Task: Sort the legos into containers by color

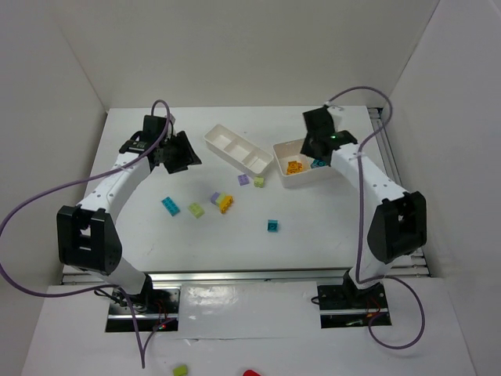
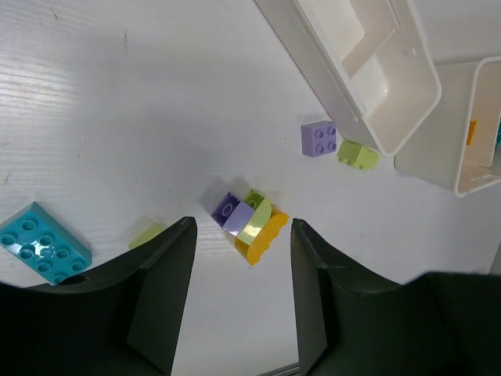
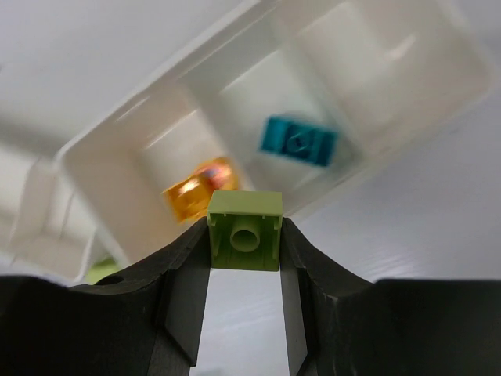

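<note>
My right gripper (image 3: 244, 235) is shut on a lime green lego (image 3: 244, 229), held above the near wall of the right container (image 3: 117, 157). That container holds orange legos (image 3: 196, 192) in one compartment and a teal lego (image 3: 299, 141) in the middle one. From above, the right gripper (image 1: 315, 147) hangs over this container (image 1: 283, 178). My left gripper (image 2: 242, 235) is open and empty, over bare table, to the left of a stuck-together purple, lime and yellow lego cluster (image 2: 252, 223). The left gripper (image 1: 178, 153) is left of the other container (image 1: 223, 149).
Loose legos lie on the table: teal (image 1: 170, 205), lime (image 1: 196, 210), purple (image 1: 243, 179), lime (image 1: 258, 182), teal (image 1: 273, 225). White walls close in the table on three sides. A lime piece (image 1: 180, 370) lies off the table near the bases.
</note>
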`<action>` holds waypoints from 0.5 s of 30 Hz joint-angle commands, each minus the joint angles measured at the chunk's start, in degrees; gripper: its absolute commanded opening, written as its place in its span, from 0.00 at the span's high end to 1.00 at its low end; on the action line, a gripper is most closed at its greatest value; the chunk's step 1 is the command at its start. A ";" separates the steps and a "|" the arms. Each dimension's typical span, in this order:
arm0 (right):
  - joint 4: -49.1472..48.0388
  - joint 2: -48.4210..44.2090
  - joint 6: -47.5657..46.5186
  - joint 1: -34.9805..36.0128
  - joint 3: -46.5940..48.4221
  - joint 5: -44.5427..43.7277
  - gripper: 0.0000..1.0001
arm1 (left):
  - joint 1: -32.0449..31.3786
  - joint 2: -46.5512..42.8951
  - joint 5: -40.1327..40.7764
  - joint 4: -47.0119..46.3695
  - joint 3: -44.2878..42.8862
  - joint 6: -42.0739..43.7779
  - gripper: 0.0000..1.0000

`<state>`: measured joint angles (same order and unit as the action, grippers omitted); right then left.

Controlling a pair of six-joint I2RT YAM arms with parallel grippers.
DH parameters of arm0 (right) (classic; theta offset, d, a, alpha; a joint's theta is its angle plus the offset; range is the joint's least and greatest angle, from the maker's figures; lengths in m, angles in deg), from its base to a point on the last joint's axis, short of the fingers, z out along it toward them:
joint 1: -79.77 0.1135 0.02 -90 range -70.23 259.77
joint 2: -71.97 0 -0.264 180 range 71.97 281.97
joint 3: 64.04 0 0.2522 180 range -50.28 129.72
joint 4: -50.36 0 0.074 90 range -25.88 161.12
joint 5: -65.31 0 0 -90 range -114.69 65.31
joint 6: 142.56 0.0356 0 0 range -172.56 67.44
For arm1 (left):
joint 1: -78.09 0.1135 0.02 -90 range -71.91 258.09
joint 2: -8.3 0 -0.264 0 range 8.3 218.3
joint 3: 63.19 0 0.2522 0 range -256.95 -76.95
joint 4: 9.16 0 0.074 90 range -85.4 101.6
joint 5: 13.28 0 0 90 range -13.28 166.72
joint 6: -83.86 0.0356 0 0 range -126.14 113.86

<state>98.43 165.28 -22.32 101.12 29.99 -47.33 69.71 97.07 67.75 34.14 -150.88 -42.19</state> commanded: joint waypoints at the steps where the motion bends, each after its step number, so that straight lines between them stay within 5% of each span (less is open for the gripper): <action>1: -0.02 2.12 -1.06 -6.74 0.33 -2.15 0.76 | -0.06 0.70 -2.37 -0.89 -2.01 0.46 0.39; 10: -6.52 10.55 -0.53 -17.73 7.35 -5.05 0.67 | -0.58 0.70 -0.70 0.26 -3.06 0.98 0.39; 15: -6.01 13.38 -0.53 -19.32 12.18 -3.13 0.20 | -1.11 0.09 -0.70 0.26 -2.54 0.98 0.39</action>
<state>94.95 178.46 -22.67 82.32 37.51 -49.97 69.12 97.55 67.05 34.42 -151.62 -42.15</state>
